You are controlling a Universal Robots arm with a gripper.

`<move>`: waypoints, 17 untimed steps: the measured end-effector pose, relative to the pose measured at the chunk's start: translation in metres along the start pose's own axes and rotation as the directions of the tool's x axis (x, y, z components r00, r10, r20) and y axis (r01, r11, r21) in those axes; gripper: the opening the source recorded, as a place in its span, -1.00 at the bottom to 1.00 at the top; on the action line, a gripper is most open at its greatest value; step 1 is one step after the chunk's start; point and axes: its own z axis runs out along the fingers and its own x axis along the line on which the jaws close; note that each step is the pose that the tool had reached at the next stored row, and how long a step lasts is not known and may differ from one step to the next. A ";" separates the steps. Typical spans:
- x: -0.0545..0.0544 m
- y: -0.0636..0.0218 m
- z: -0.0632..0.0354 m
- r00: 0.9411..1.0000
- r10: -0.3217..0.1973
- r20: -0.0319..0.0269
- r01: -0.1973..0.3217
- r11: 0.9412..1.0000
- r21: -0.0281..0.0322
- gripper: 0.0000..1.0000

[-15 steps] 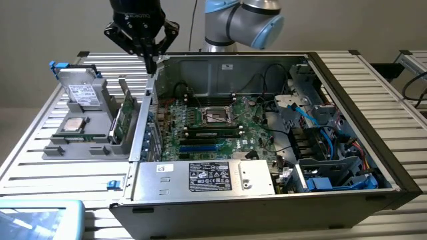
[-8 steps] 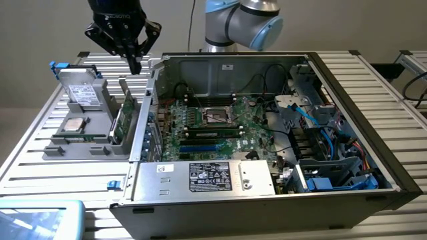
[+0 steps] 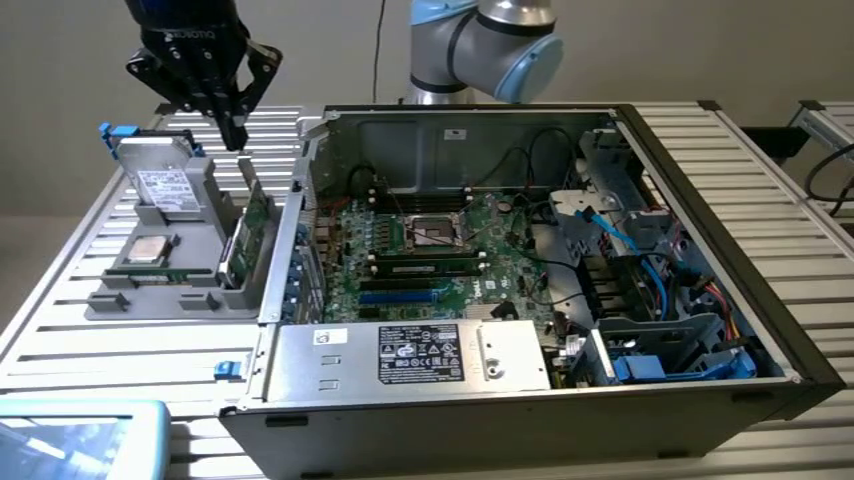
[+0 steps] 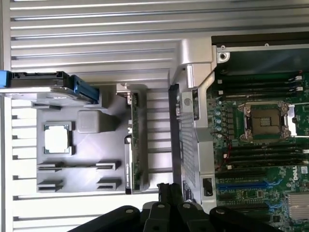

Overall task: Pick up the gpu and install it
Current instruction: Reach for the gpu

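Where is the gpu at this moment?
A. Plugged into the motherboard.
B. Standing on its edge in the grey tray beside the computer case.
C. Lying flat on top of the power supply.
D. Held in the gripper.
B: the gpu stands on its edge in the grey tray, at the side next to the computer case, while the shut gripper is above it and holds nothing.

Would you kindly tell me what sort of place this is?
Likely a robotics lab bench for computer assembly: an open black desktop computer case, a grey plastic parts tray, a slatted aluminium table.
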 end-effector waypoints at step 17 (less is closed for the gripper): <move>0.052 0.0001 0.0032 1.000 0.000 0.000 0.000 1.000 0.000 -0.76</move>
